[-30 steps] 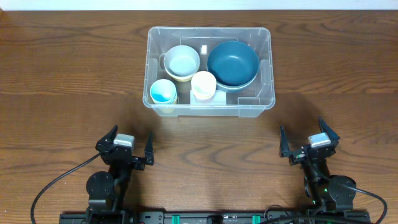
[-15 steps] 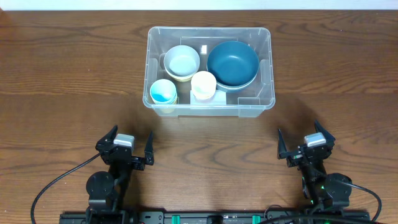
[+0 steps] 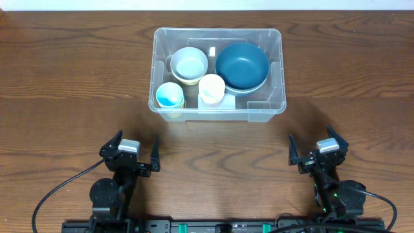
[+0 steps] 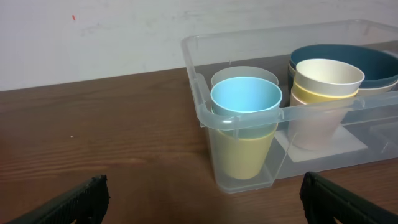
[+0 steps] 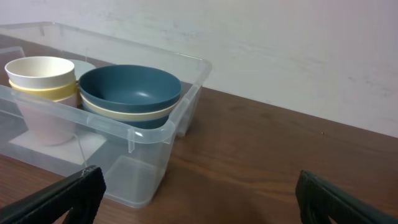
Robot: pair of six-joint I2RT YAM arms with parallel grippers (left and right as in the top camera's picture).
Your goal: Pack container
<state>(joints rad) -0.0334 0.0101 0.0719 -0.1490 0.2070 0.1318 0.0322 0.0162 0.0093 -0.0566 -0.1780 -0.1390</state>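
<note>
I have the container (image 3: 218,30) at the far middle of the table, well apart from both arms, with the dark bowl (image 3: 242,65), pale bowl (image 3: 189,65) and two cups (image 3: 211,86) inside. The left gripper (image 3: 137,144) and right gripper (image 3: 312,139) hang empty, fingers spread wide. Nothing loose shows, so packing is probably done, and I'd hold both arms clear of the rim.

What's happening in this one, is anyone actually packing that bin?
Nothing is being handled. The left gripper and right gripper sit open and empty near the table's front edge, short of the container. Inside it are a dark blue bowl, a pale blue bowl, a cream cup and a blue cup.
</note>
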